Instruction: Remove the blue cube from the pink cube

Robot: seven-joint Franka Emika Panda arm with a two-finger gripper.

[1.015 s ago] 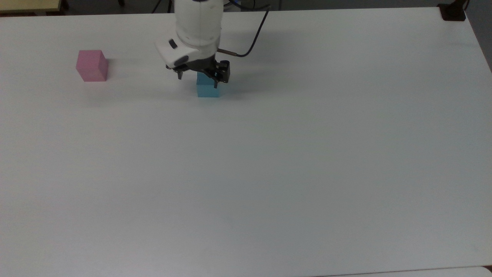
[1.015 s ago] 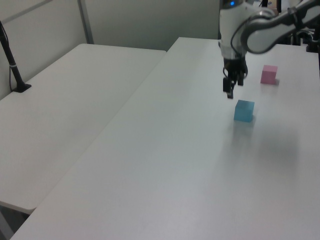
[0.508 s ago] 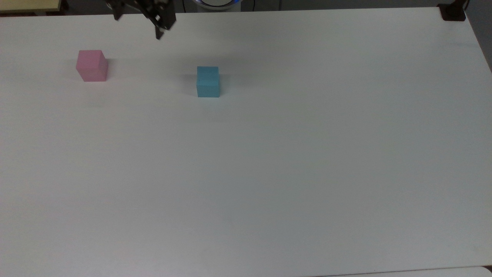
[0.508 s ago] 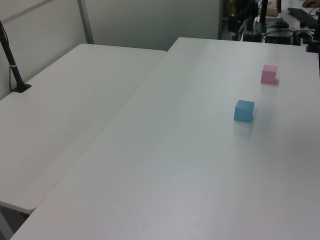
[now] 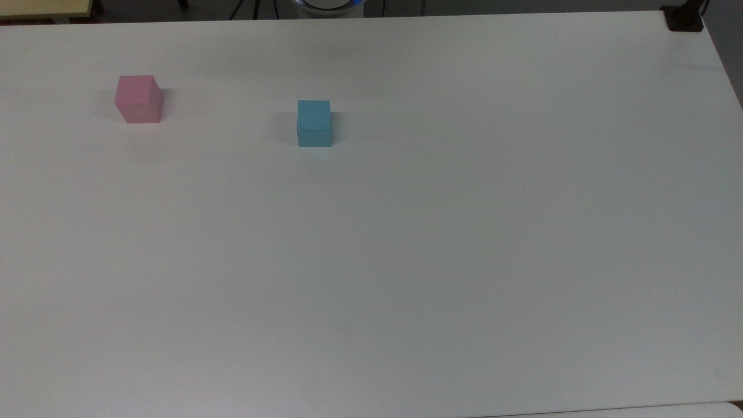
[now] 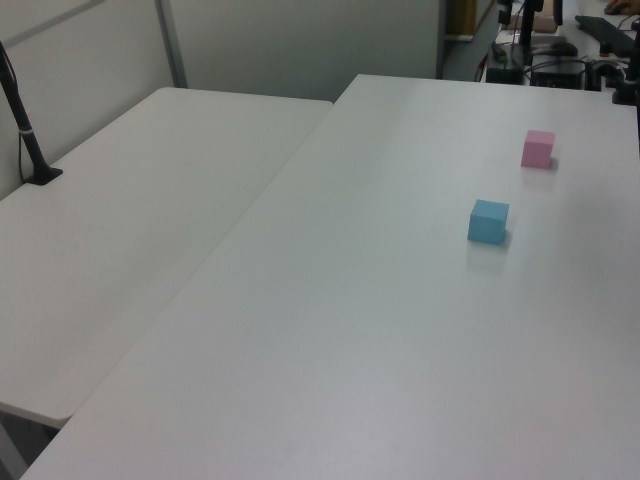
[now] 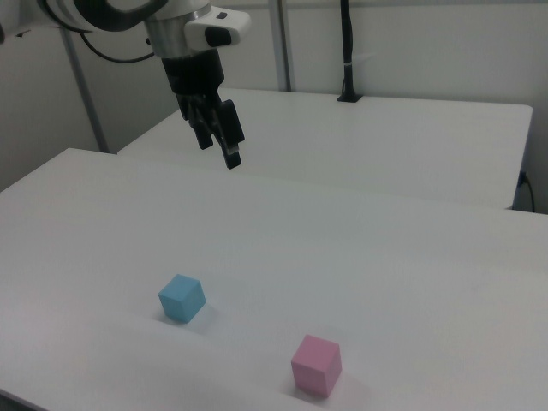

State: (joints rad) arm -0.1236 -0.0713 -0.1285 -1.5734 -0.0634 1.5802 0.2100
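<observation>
In the top view, the blue cube [image 5: 314, 123] is seen resting flat on the white table [image 5: 406, 261], well apart from the pink cube [image 5: 138, 99], which sits toward the top view's left. A second ago the gripper was hanging right over the blue cube with its fingers above the cube's top; half a second ago it had been drawn up toward the table's far edge, and now it is gone from above the cubes, while neither cube has been shifted. In the left view, the blue cube [image 6: 488, 221] is found nearer the camera and the pink cube [image 6: 538, 148] farther back, both alone on the table [image 6: 330, 330] with bare surface between them; the arm that was standing over them a second ago has been withdrawn. In the right view, the gripper [image 7: 224, 141] is held high above the table [image 7: 368, 257], away from the blue cube [image 7: 181, 298] and the pink cube [image 7: 316, 366]; its fingers are spread wide and nothing is held between them. From this it can be judged that the unstacking is done: the blue cube has been set down and released, and only the arm's retreat remains.
</observation>
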